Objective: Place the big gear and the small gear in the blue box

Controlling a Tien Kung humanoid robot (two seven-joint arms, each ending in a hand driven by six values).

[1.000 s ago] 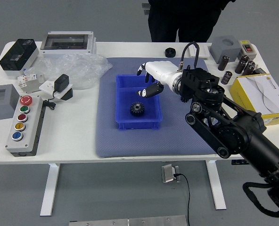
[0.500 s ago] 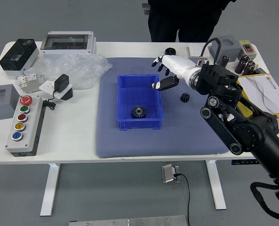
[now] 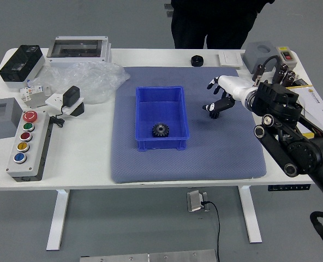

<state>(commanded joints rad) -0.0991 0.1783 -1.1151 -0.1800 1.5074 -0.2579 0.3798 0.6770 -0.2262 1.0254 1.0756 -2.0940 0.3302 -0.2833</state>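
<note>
Head view shows the right hand (image 3: 233,89) positioned above the dark mat (image 3: 150,168), to the right of the blue box (image 3: 177,145). The hand is white across its back with black fingers. The fingers are spread wide with a visible gap between them, and they grasp nothing. The right arm (image 3: 300,150) reaches in from the right side.

The small gear (image 3: 214,115) is located on the mat, outside the box, directly below the hand and partly covered by the thumb. Contact between thumb and gear cannot be determined. The big gear (image 3: 160,130) is seated inside the box, toward the near wall.

A black cylindrical part (image 3: 197,60) is located at the far edge of the mat. A control box (image 3: 28,158) with a column of coloured push buttons is located at the left of the white table (image 3: 85,172); a transparent plastic bag (image 3: 90,82) lies beyond it. A person in black clothing (image 3: 210,24) stands at the far side.
</note>
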